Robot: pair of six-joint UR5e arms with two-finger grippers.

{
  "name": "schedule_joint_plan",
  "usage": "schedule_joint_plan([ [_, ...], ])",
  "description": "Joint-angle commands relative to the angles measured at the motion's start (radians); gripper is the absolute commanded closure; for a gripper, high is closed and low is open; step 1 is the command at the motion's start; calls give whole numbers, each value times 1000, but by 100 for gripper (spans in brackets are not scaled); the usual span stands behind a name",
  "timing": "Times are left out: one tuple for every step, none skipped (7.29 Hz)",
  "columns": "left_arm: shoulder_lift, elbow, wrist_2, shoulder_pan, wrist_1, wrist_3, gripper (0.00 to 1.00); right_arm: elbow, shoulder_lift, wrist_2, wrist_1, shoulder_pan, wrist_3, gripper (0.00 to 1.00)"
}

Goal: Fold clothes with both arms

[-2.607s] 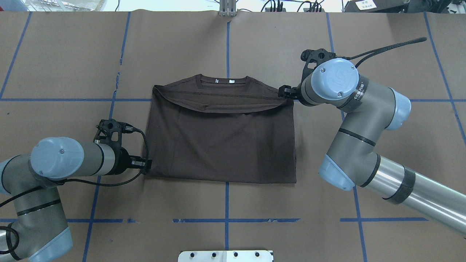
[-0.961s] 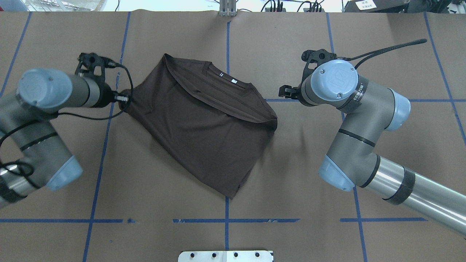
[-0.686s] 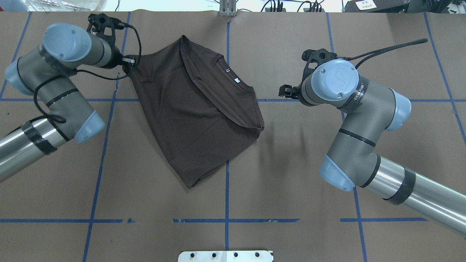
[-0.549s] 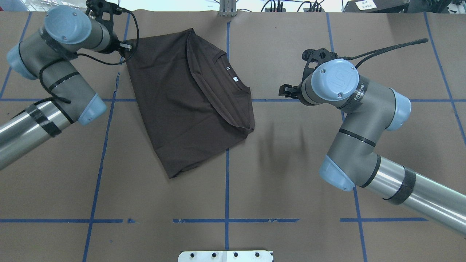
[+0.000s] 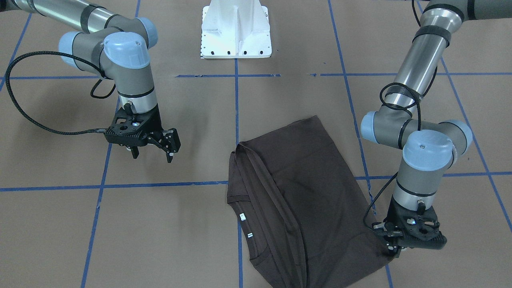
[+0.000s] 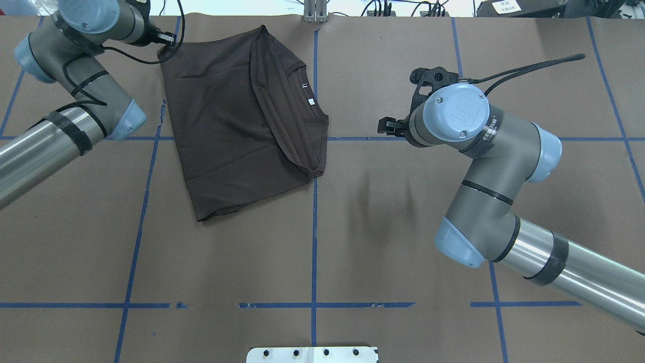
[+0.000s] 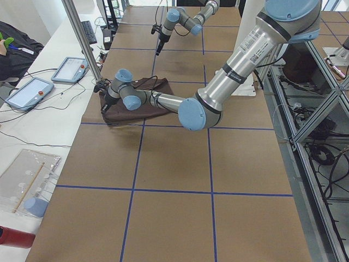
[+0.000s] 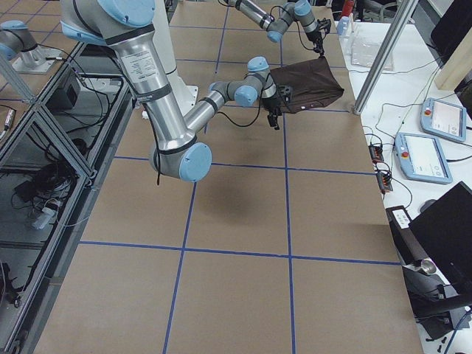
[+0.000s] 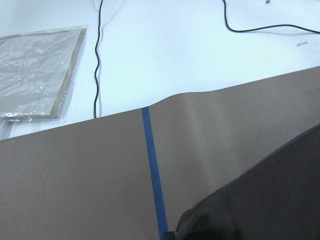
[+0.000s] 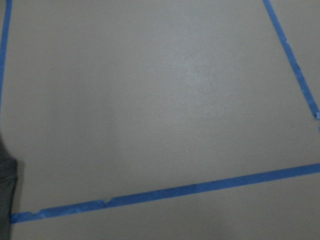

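The dark brown T-shirt (image 6: 237,116) lies folded and turned at an angle on the far left of the table, collar and white tags towards the centre line; it also shows in the front view (image 5: 304,212). My left gripper (image 6: 166,39) is shut on the shirt's far left corner, low at the table, seen in the front view (image 5: 394,247) too. The left wrist view shows the shirt's edge (image 9: 270,200) at the bottom. My right gripper (image 5: 152,154) is open and empty, hovering above bare table right of the shirt (image 6: 385,126), apart from it.
The table's far edge runs just beyond the shirt and left gripper. A white pedestal base (image 5: 236,30) stands at the near middle. Blue tape lines (image 6: 314,227) cross the brown table cover. A plastic bag (image 9: 35,75) lies on the white bench beyond.
The right gripper stayed open and nearly still. The left gripper dragged its corner far and leftward, swinging the shirt round about a quarter turn.
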Motion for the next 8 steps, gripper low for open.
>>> schedule_joint_plan([
  [124, -184, -157, -29, 0, 40, 0, -70, 115, -4, -1, -42, 123, 17],
  [228, -345, -170, -28, 4, 26, 0, -175, 216, -29, 4, -55, 236, 39],
  [312, -442, -239, -26, 3, 12, 0, -278, 290, -58, 65, -69, 277, 48],
  [353, -492, -264, -26, 3, -29, 0, -379, 349, -75, 112, -78, 316, 52],
  [356, -497, -264, -23, 1, -57, 0, -453, 390, -96, 139, -87, 318, 55],
  [356, -492, -264, -18, 3, -60, 0, -503, 401, -104, 189, -89, 315, 57],
  [356, -489, -263, -17, 3, -60, 0, -540, 411, -106, 191, -90, 302, 57],
  [358, -486, -260, -17, 3, -60, 0, -587, 436, -124, 193, -89, 271, 57],
])
